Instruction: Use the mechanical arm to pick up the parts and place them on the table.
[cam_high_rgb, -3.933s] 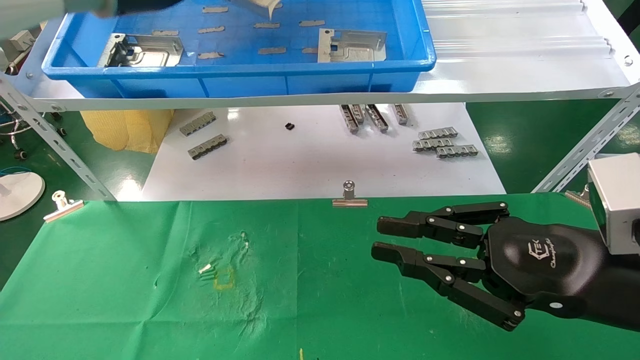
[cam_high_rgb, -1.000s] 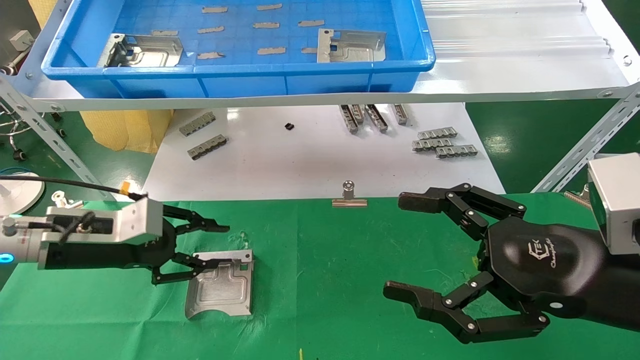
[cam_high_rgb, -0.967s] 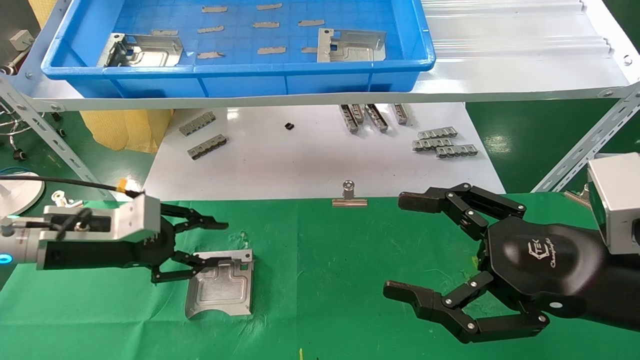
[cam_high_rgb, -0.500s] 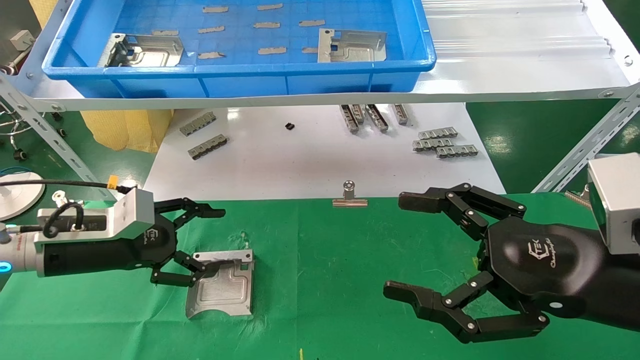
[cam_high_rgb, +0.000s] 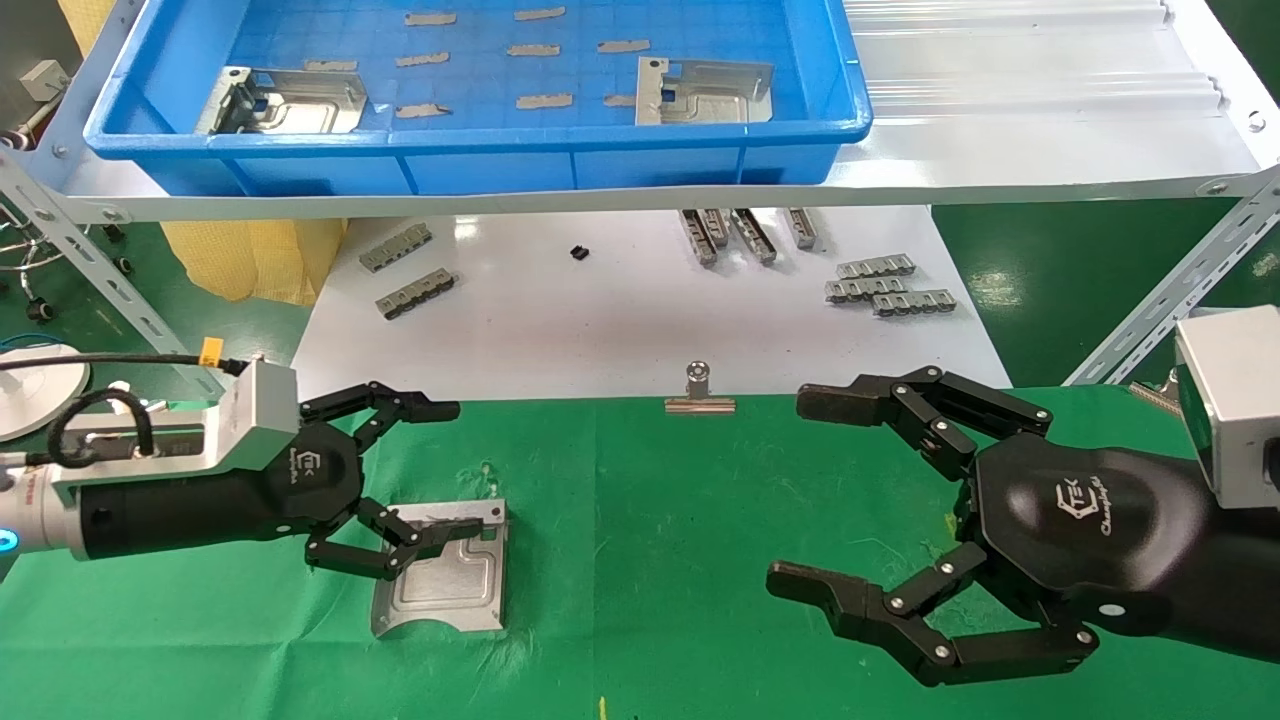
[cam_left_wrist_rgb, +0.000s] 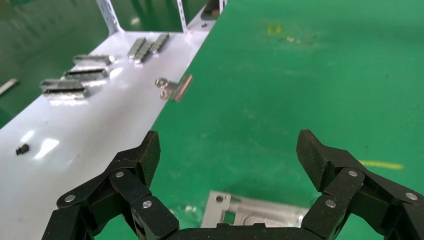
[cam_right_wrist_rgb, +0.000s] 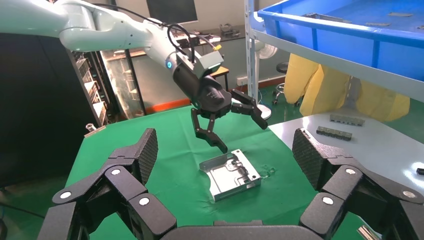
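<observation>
One silvery part (cam_high_rgb: 440, 585) lies flat on the green table (cam_high_rgb: 650, 560), free of any finger. My left gripper (cam_high_rgb: 452, 467) is open and empty just above the part's far-left edge. The left wrist view shows the gripper (cam_left_wrist_rgb: 231, 150) wide apart, with the part (cam_left_wrist_rgb: 260, 215) below it. Two more parts (cam_high_rgb: 285, 100) (cam_high_rgb: 705, 92) lie in the blue tray. My right gripper (cam_high_rgb: 805, 490) is open and empty, high over the cloth at the right. The right wrist view shows the part (cam_right_wrist_rgb: 230, 175) and the left gripper (cam_right_wrist_rgb: 239, 131) over it.
The blue tray (cam_high_rgb: 600, 160) sits on a raised shelf at the back. Below it a white board (cam_high_rgb: 620, 320) carries grey notched strips (cam_high_rgb: 890, 283). A binder clip (cam_high_rgb: 699, 392) pins the cloth's far edge. A slanted metal rack leg (cam_high_rgb: 1170, 300) stands at the right.
The left arm came from the tray and set a part on the cloth. Its gripper came down over the cloth and opened. The right gripper opened earlier and has held still since.
</observation>
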